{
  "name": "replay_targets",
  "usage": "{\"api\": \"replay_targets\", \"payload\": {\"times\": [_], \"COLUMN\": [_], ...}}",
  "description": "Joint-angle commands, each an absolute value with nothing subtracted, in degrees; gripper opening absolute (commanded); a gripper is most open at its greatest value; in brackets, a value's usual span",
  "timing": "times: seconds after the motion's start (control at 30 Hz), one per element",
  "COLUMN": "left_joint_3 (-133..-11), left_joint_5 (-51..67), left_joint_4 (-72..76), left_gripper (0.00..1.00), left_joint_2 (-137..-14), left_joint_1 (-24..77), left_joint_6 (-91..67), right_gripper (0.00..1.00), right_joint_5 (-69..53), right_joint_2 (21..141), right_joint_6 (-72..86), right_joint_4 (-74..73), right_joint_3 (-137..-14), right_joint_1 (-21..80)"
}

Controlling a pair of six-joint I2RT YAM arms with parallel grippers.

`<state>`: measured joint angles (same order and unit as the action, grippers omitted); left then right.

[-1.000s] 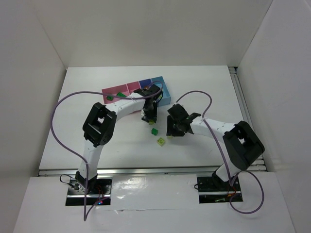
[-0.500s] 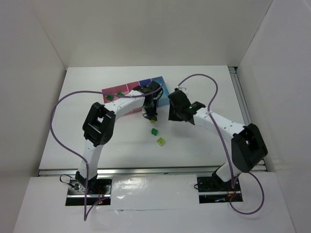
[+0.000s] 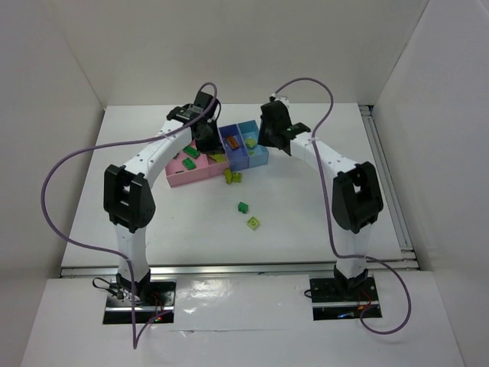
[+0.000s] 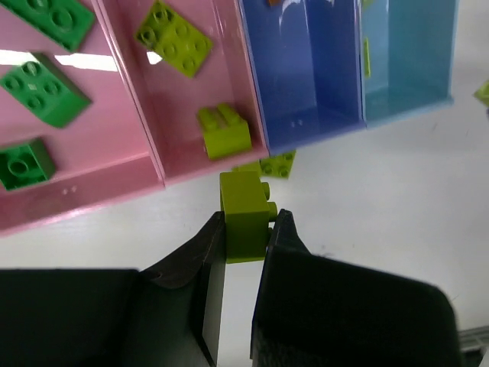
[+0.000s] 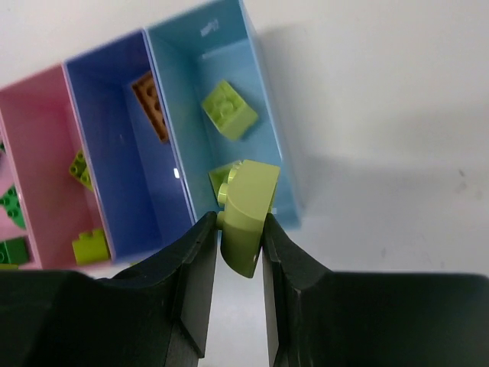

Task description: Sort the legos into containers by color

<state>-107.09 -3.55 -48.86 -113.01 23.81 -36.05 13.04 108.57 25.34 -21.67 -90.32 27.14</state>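
Left tool (image 4: 245, 229) is clamping a yellow-green lego (image 4: 243, 202), jaws pinching its sides. That lego is hanging over the second pink bin (image 4: 168, 115). Another yellow-green piece (image 4: 276, 164) is lying on the counter against the bins just beyond it. First pink bin (image 4: 107, 130) is holding three dark green legos (image 4: 42, 88). Second pink bin is holding two yellow-green ones (image 4: 174, 47).

Right tool (image 5: 241, 229) is gripping a rounded yellow-green lego (image 5: 250, 200), jaws tight on both faces. In the wrist view it's sitting over the near end of the light blue bin (image 5: 191, 84), which is holding a yellow-green brick (image 5: 228, 109). Darker blue bin (image 5: 107, 153) beside it is carrying the orange-brown lego (image 5: 151, 103).

Top view: the four bins are sitting joined in a row, both arms reaching over them. Two loose legos are lying well apart from the bins, nearer the arm bases: a dark green one (image 3: 242, 206) and a yellow-green one (image 3: 253, 223), near each other.
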Motion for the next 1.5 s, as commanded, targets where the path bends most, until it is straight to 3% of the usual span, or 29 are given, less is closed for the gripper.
{"api": "replay_targets", "payload": {"times": [0.0,0.17,0.33,0.37,0.53,0.6,0.73,0.87,1.03,1.17,1.2,1.3,1.47], "left_joint_3": [-112.84,-123.11,-121.48,-121.47,-121.46,-120.77,-118.4,-113.92,-97.94,-87.91,-86.76,-83.68,-82.35], "left_joint_5": [-2.81,-3.95,-7.03,-6.34,-3.61,-2.29,2.1,2.73,0.53,3.86,4.82,8.6,10.9], "left_joint_4": [-49.66,-53.43,-52.83,-52.21,-51.42,-50.54,-47.73,-47.11,-45.19,-44.12,-43.6,-42.64,-41.48], "left_gripper": [0.0,0.0,0.01,0.07,0.5,0.59,0.6,0.6,0.6,0.74,0.82,0.86,0.86], "left_joint_2": [-117.59,-126.28,-127.0,-127.0,-128.14,-126.83,-122.71,-117.44,-105.94,-100.73,-100.72,-101.33,-105.2], "left_joint_1": [21.89,20.74,18.9,18.9,18.19,18.19,18.19,19.6,23.9,26.71,27.5,30.58,33.22], "left_joint_6": [-35.51,-35.51,-37.79,-37.79,-36.57,-35.87,-33.49,-30.94,-31.63,-33.05,-33.66,-36.38,-42.18], "right_gripper": [0.3,0.3,0.35,0.37,0.72,0.75,0.75,0.75,0.75,0.82,0.83,0.87,0.92], "right_joint_5": [11.78,9.14,8.53,8.53,7.91,8.44,11.76,13.54,7.93,4.58,3.35,0.71,0.09], "right_joint_2": [114.07,122.15,126.11,126.12,127.27,126.57,122.97,110.77,95.65,85.45,81.86,76.66,75.41], "right_joint_6": [23.38,23.91,23.91,23.91,23.91,23.91,23.91,23.91,23.38,22.06,22.06,21.53,21.53], "right_joint_4": [-18.81,-19.42,-20.92,-20.92,-21.53,-21.53,-21.53,-18.81,-16.7,-17.31,-17.31,-16.71,-16.7], "right_joint_3": [-99.11,-107.99,-110.3,-110.82,-112.06,-112.06,-110.05,-99.43,-76.88,-61.9,-59.18,-50.38,-46.76], "right_joint_1": [26.11,26.1,26.1,26.1,26.1,26.1,26.71,27.33,28.47,33.21,34.44,38.92,44.03]}}
